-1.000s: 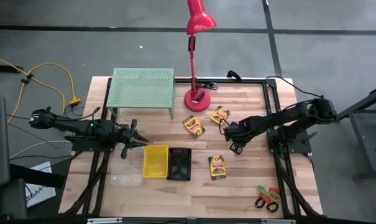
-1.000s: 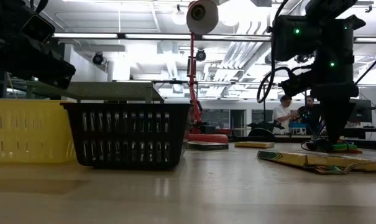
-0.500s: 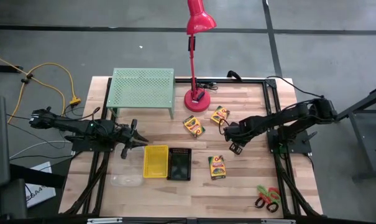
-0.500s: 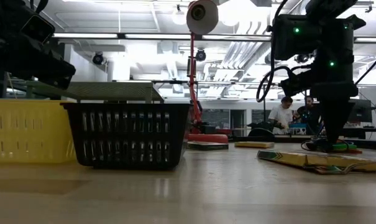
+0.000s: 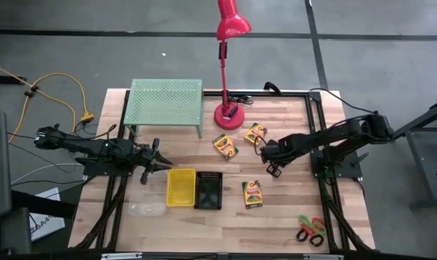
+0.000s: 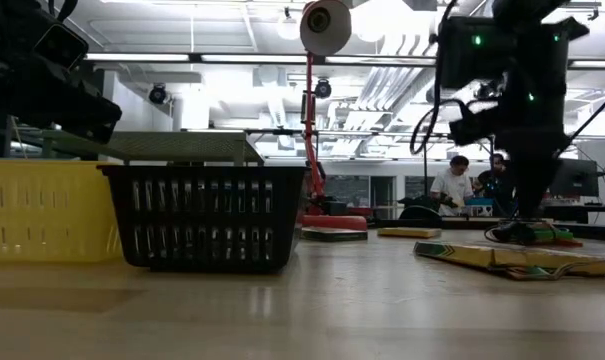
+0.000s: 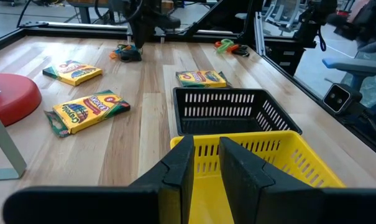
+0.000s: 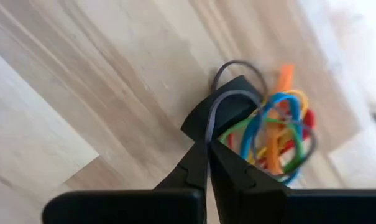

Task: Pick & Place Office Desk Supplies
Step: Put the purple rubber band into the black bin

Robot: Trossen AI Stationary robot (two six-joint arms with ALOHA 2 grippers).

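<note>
My right gripper (image 8: 207,148) points down at mid-right of the table (image 5: 290,209) and is shut on a bundle of small coloured loops (image 8: 271,134), which also shows in the low view (image 6: 544,237). Three yellow crayon boxes (image 5: 225,146) (image 5: 256,133) (image 5: 252,193) lie flat around it. Red and green scissors (image 5: 312,230) lie near the front right corner. A yellow bin (image 5: 180,187), a black mesh bin (image 5: 208,190) and a clear bin (image 5: 147,209) stand at front centre. My left gripper (image 7: 203,163) waits open, level, behind the yellow bin (image 7: 250,155). My right gripper pinches a thin grey loop (image 8: 220,99) at the edge of the bundle between its two fingertips, coming from above and pointing down. The other loops spread beside the fingers and lie on the table.
A tall red lamp stands on its round base (image 5: 229,115) at the far middle. A light-green perforated rack (image 5: 165,105) stands at the far left. People show in the room beyond the table (image 6: 452,185). Bare wood lies at the front, between the bins and the scissors.
My right gripper has shut its fingers on the loops while staying over the same spot. The loops and everything else stay where they were.
</note>
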